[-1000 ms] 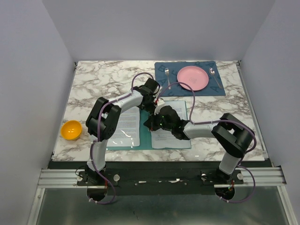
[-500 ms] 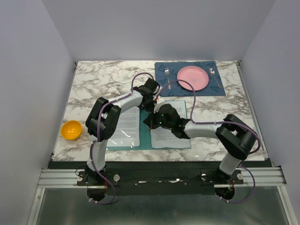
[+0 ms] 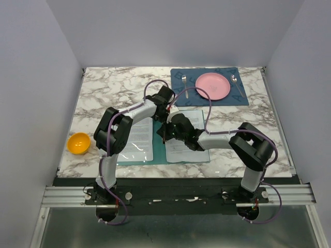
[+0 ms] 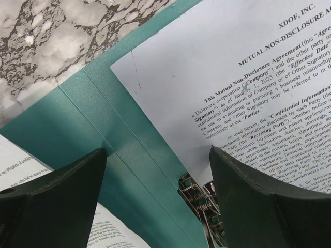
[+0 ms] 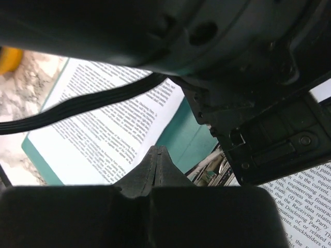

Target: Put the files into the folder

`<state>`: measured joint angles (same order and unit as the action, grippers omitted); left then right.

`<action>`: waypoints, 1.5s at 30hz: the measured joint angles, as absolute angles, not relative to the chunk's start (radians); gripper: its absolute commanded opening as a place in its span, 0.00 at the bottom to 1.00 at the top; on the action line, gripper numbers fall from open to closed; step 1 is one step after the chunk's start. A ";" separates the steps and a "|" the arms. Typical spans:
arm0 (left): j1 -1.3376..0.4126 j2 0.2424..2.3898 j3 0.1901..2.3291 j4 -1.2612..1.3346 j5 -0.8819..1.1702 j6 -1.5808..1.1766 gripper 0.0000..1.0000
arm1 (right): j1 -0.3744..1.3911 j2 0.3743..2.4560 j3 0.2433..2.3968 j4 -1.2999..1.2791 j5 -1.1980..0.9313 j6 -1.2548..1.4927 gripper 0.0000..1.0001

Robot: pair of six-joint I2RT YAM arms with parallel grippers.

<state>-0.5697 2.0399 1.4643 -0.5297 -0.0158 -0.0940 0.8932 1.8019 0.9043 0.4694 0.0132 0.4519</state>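
Far left on the marble table [image 3: 103, 88] sits an orange bowl [image 3: 79, 143]. The teal folder [image 3: 161, 152] lies open and flat near the front edge, with one of the files [image 3: 139, 135] on its left half and a second sheet [image 3: 189, 145] on its right. My left gripper [image 3: 169, 112] hangs over the folder's spine, fingers [image 4: 51, 201] wide apart, gripping nothing. Just nearer, my right gripper [image 3: 165, 133] points down at the spine beside the metal clip [image 4: 199, 199], fingers [image 5: 158, 165] pressed together. At the far right, a pink plate [image 3: 212, 86] rests on a blue placemat [image 3: 232, 98].
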 measured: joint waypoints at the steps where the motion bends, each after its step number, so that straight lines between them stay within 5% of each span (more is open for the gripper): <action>1: -0.570 2.038 1.462 -0.527 -0.020 -0.093 0.87 | 0.893 1.810 0.904 0.469 0.013 0.452 0.00; 45: -0.572 2.033 1.456 -0.522 -0.031 -0.075 0.81 | 0.874 1.763 0.828 0.537 -0.038 0.478 0.00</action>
